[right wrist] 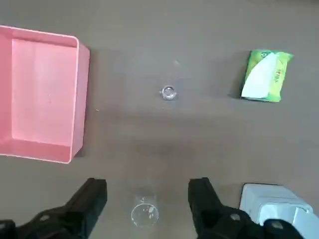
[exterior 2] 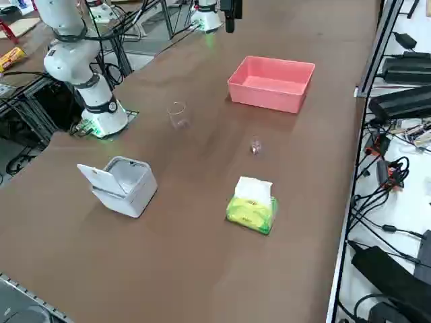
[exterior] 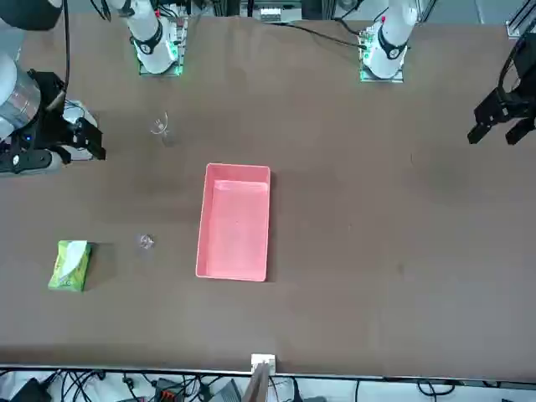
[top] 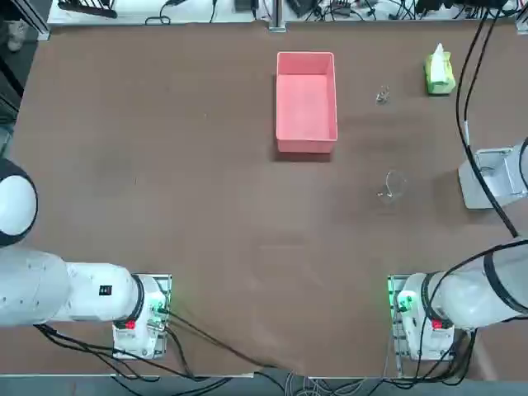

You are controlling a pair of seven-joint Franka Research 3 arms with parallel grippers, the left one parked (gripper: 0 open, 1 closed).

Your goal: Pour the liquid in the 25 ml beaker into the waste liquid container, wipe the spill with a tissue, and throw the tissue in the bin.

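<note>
Right hand (right wrist: 148, 184) open, its two black fingers (right wrist: 94, 201) wide apart with nothing gripped between them, raised over the right part of the desk (top: 206, 214) and pointing down. From the wrist, both fingers reach out over the surface; the larger glass beaker (right wrist: 144, 214) shows in the gap between them, standing on the desk well below rather than in their grasp. The small beaker (right wrist: 168, 92) lies beyond the fingertips, toward the desk's far edge, untouched and well apart from the hand. It sits on the bare desktop between the pink tray (top: 306, 103) and the tissue pack (top: 440, 73), closer to the far edge than to the edge where the arms are mounted. The tray is near the middle of that far edge, its long sides running toward the robot. The green pack is toward the far right corner, with a white tissue (exterior 2: 254, 190) sticking up from its top. The larger beaker is nearer the robot than the small one, while the white bin (exterior 2: 132, 188) stands farther toward the right edge, its lid (exterior 2: 101, 178) swung open. Neither beaker touches the tray, the pack or the bin.
</note>
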